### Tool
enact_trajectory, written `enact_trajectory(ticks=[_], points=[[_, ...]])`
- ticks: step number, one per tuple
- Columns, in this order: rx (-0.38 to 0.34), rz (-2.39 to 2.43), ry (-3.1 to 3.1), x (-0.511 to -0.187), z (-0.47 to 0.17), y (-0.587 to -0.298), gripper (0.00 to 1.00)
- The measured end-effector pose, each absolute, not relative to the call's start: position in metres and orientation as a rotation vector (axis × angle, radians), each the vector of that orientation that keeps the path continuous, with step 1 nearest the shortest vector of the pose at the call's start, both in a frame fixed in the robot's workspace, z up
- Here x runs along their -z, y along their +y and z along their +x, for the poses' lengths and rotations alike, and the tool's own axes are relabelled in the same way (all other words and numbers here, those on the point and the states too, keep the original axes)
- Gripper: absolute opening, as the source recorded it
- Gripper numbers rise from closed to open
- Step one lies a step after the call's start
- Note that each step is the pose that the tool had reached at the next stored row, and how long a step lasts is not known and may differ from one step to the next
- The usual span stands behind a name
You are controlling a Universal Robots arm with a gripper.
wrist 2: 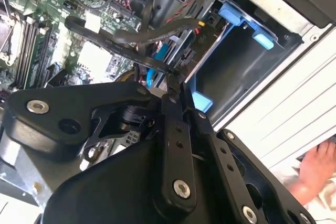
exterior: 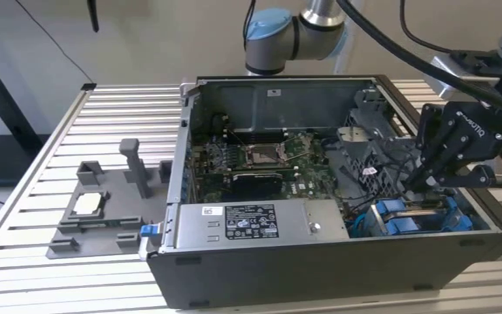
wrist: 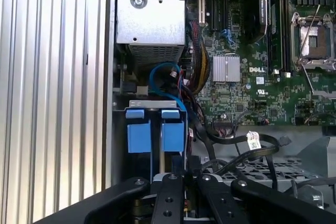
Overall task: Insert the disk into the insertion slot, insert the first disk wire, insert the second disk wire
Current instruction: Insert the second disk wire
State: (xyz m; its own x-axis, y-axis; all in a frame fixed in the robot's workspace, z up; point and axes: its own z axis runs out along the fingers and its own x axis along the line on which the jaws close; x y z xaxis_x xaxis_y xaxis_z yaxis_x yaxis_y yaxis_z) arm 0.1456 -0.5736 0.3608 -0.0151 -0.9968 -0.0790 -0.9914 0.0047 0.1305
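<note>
Slatted metal surface [exterior: 59, 131] carries the open computer case [exterior: 321, 261], which takes up most of it toward the exterior view's right edge. Motherboard [exterior: 260, 160] lies on the case floor, and the silver power-supply box [exterior: 251, 226] sits along the case's near wall.

The insertion slot [exterior: 417, 219] is in the case's near corner at the exterior view's right, beside the power-supply box. The disk [wrist: 155, 135], in its blue frame, looks already seated there: in the first wrist view two blue tabs stand side by side, their long axis running away from my gripper toward the power-supply box.

My gripper [exterior: 438, 180] hangs right above that corner, tips pointing down into the bay. In the second wrist view my gripper's [wrist 2: 176, 77] tips are together, clamped on a thin black disk wire [wrist 2: 131, 38] that trails off toward the motherboard. I judge the disk's connector end lies just below and ahead of the tips.

A person's bare foot shows beyond the edge of the surface.
</note>
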Motion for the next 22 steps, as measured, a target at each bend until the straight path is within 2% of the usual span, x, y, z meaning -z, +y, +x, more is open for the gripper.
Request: enact_trajectory(ticks=[22], points=[[0.269, 2.165, -2.191, -0.35, 0.154, -0.579, 0.16]])
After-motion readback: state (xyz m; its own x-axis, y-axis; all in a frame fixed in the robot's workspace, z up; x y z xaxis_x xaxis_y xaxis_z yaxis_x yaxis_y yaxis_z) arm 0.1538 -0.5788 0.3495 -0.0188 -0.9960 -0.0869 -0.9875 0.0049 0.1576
